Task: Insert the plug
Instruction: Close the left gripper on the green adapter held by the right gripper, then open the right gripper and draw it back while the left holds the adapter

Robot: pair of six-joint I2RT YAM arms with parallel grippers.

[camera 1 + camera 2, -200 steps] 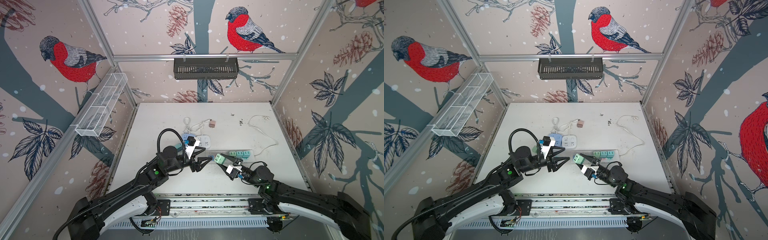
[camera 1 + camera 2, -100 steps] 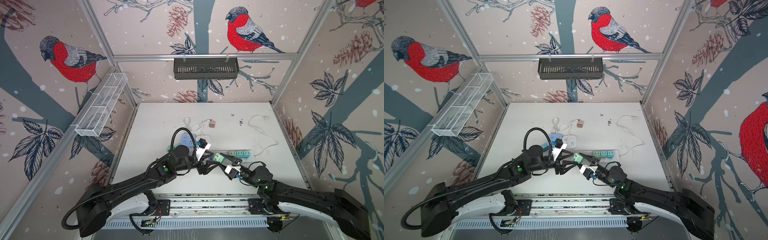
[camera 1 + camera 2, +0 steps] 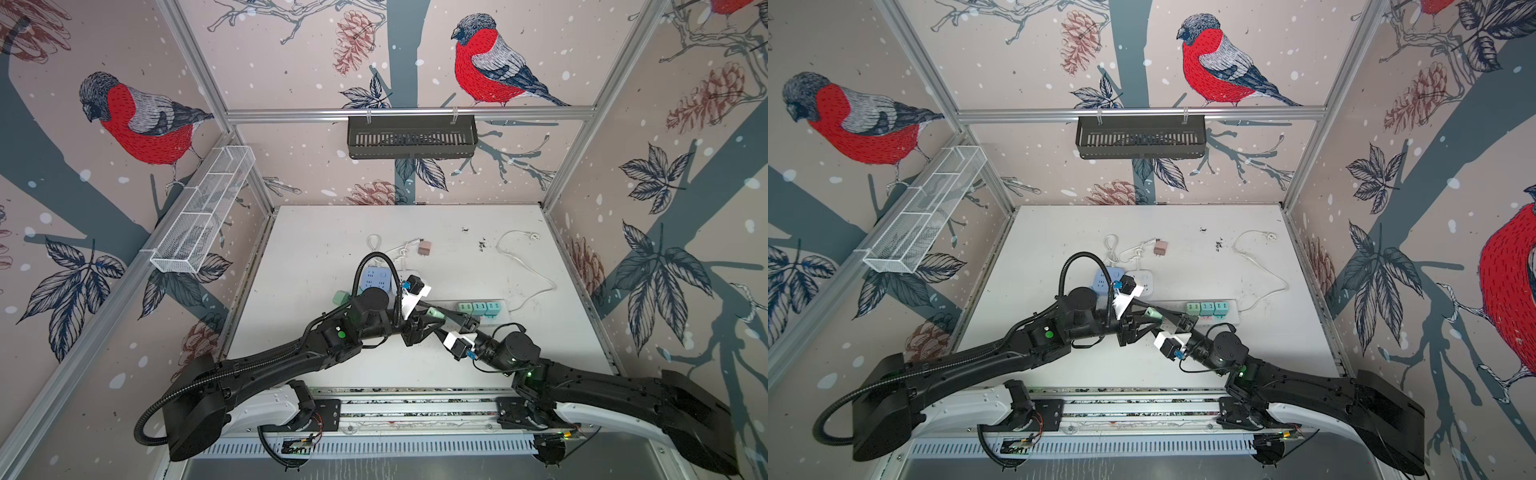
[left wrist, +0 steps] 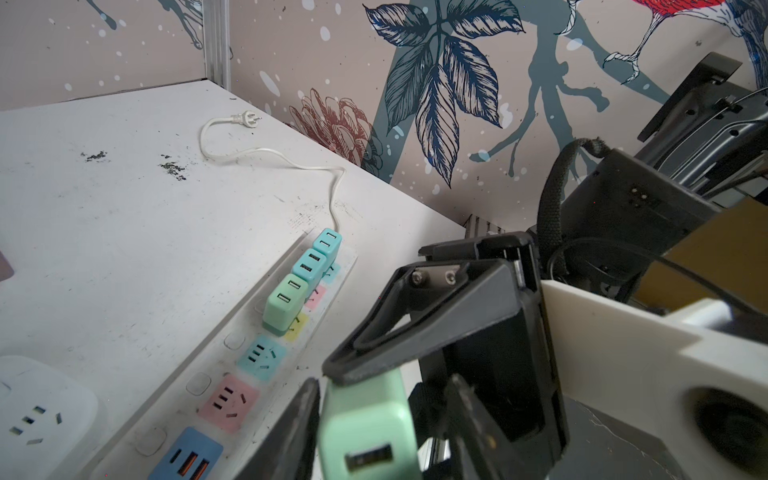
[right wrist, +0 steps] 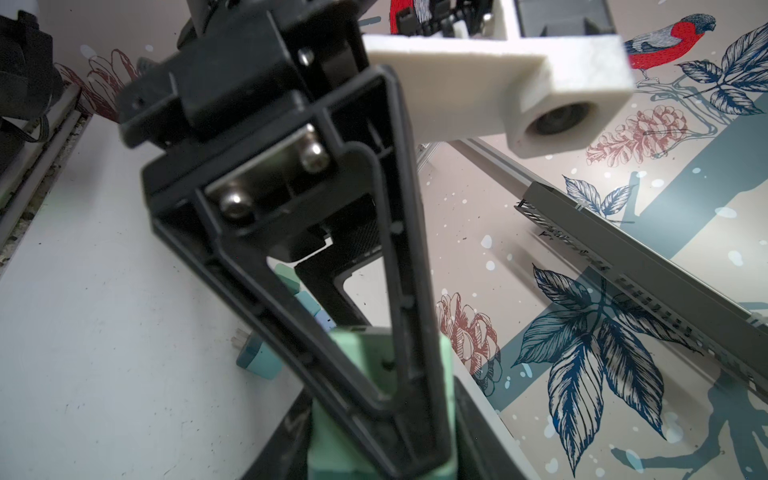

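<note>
Three chargers [image 3: 480, 308] occupy strip [image 4: 216, 361]; right gripper [image 5: 378, 436] clamps green plug [image 3: 436, 312]; left gripper [image 4: 378, 415] alongside, grip unclear.

Three chargers [image 3: 480, 308] sit on the power strip [image 4: 216, 361] — cube sockets [image 3: 1144, 286] behind its left end.

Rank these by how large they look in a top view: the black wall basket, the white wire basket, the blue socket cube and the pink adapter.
1. white wire basket and black wall basket: too alike to rank, and they hang on different walls
2. blue socket cube
3. pink adapter
</note>
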